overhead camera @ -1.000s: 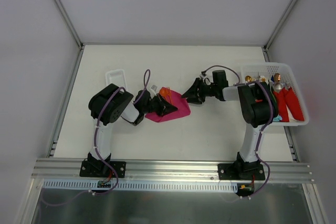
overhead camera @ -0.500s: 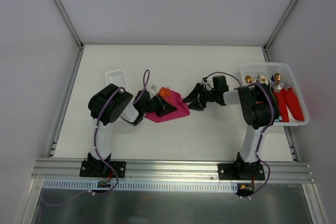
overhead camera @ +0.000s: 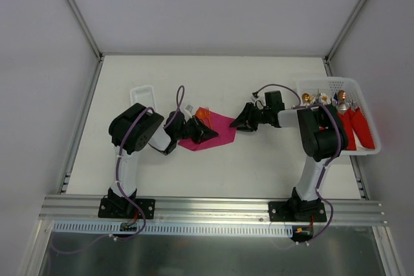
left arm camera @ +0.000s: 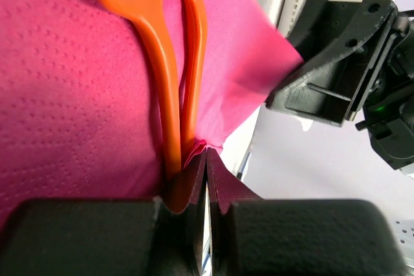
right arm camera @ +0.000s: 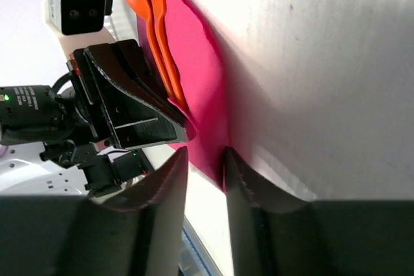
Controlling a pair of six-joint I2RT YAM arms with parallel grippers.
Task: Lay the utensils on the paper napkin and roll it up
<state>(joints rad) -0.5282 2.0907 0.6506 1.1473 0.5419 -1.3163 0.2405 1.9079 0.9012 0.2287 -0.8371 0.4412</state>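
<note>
Jaws of L gripper (left arm camera: 207,159) are pinched tight on paper napkin (left arm camera: 77,95) edge, by spoon (left arm camera: 165,95) & fork (left arm camera: 196,50) handles lying on it. R gripper (right arm camera: 206,156) part-open, napkin corner at its gap. Napkin sits mid white table (overhead camera: 259,166); bare tabletop front & back, basket (overhead camera: 336,82) at right edge. Vs 1 s ago: napkin flatter, R jaws narrower.

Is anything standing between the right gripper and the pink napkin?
Nothing visible does. The napkin has its free corner right at the slightly parted fingers of the right gripper. The left gripper, shut on the napkin edge by the orange utensils, is on the opposite side.
</note>
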